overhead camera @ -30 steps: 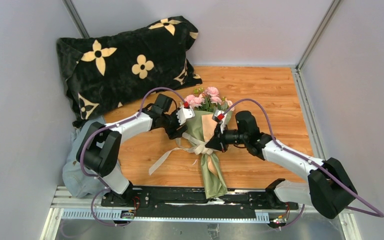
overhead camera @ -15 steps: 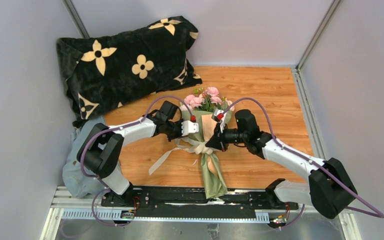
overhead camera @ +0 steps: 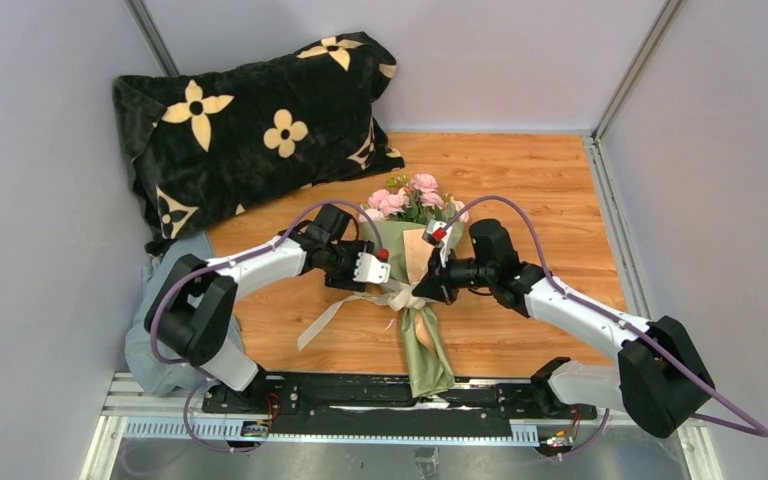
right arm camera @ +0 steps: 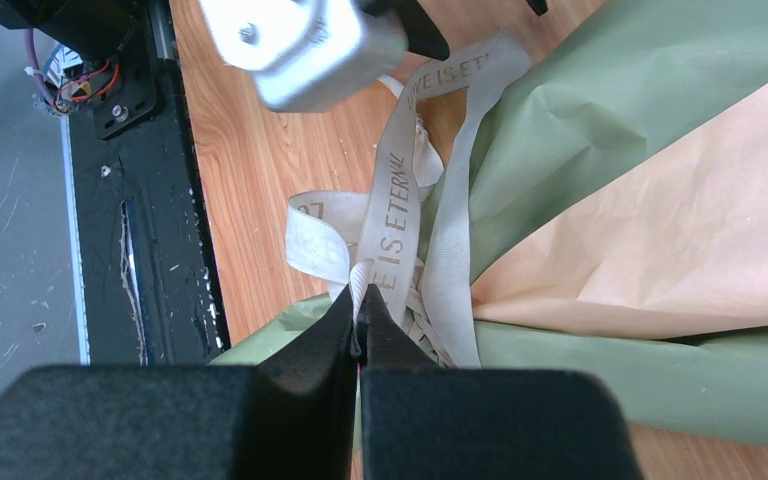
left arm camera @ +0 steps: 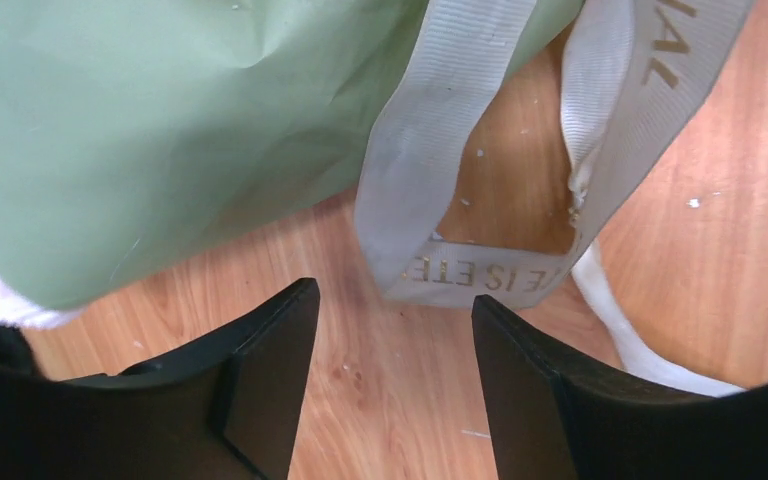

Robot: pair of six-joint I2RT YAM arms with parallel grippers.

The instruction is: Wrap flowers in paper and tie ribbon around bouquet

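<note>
1. Top view: the bouquet [overhead camera: 415, 300] lies on the wooden worktop [overhead camera: 530, 190] between both arms, with the flowers [overhead camera: 412, 195] at its far end.
2. Left wrist: the left pincer [left arm camera: 392, 305] stands wide and empty, just short of a loop of the ribbon [left arm camera: 440, 130] beside the olive-green paper [left arm camera: 160, 120].
3. Right wrist: the right pincer [right arm camera: 357, 322] is clamped on a ribbon strand at the tangle of loops, and the tan paper [right arm camera: 660, 240] lies just beside it.

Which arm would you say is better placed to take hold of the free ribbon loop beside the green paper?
The left. The left gripper stands open just short of the ribbon loop, while the right gripper is shut on another strand of ribbon.
</note>
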